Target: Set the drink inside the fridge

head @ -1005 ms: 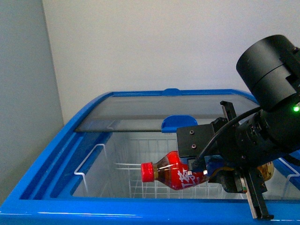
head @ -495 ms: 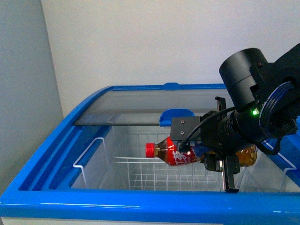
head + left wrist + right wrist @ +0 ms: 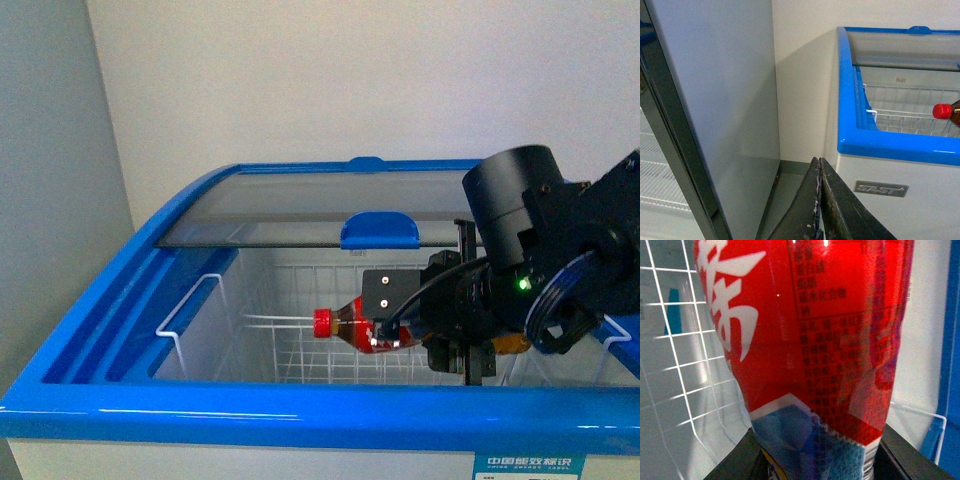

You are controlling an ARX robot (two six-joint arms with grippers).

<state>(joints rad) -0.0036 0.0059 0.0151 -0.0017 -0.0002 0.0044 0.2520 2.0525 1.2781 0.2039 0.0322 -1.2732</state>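
The drink (image 3: 352,328) lies horizontal inside the open well of the fridge (image 3: 300,415), below the blue rim and above the white wire basket (image 3: 300,360). Its red cap (image 3: 322,322) points left; the body runs right into the right gripper (image 3: 440,335).

Right gripper: the jaws are pinching the drink across the labelled body. The right wrist view shows the red label (image 3: 805,335) filling the frame, with a dark jaw edge on each side of the bottle.

Left gripper (image 3: 819,210): it hangs outside the fridge, low at the near left corner, with the jaws pressed together and holding nothing.

Handling notes (judgement):
- The bottle is thin clear plastic and appears filled. Expect moderate weight for its size and walls that yield under pressure.
- The label film is smooth; the bottle may slip or rotate if the clamp loosens.
- The labelled mid-body is the correct place to hold. The cap end is too narrow for a stable hold.
- Not fragile. A short drop onto the wire basket should be tolerated, but a round body may roll across the wires after release.

The sliding glass lid (image 3: 330,220) covers the far half; the near half is open.
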